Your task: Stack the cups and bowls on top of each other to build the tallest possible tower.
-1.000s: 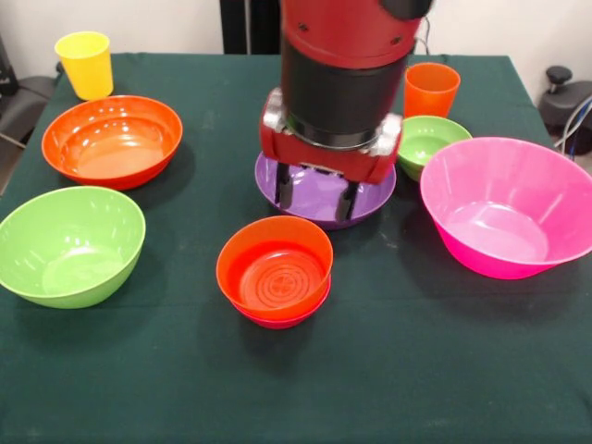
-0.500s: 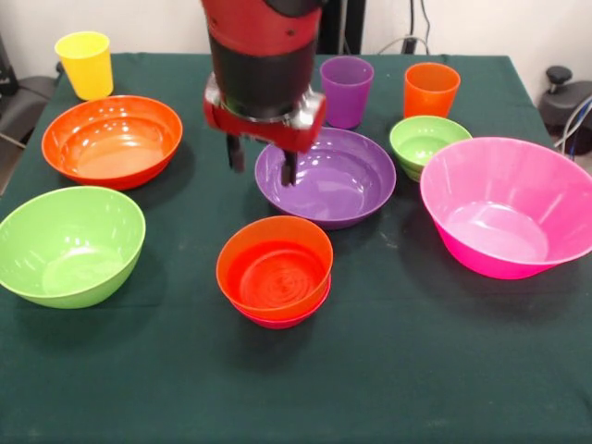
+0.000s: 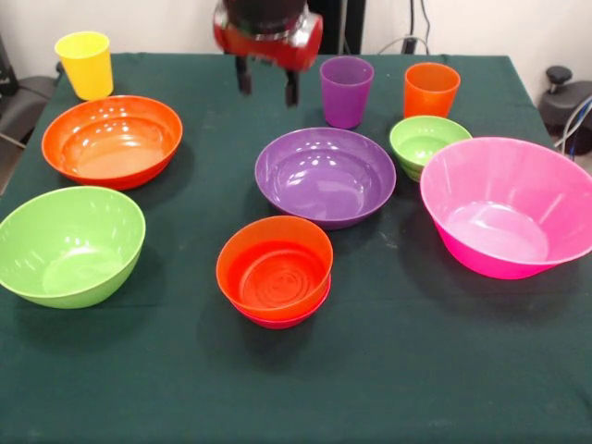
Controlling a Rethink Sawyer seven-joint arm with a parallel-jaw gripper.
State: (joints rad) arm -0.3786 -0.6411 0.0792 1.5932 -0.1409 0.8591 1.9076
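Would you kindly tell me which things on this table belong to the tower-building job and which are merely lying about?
Belonging to the job:
yellow cup
purple cup
orange cup
pink bowl
lime green bowl
large orange bowl
purple bowl
small green bowl
small orange bowl, nested in the red-magenta bowl

Lying about:
Nothing on the table; only grey gear beside it.

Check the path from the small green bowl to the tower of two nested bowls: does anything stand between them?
Yes. The purple bowl sits on the straight line between the small green bowl and the tower; lifting over it avoids contact.
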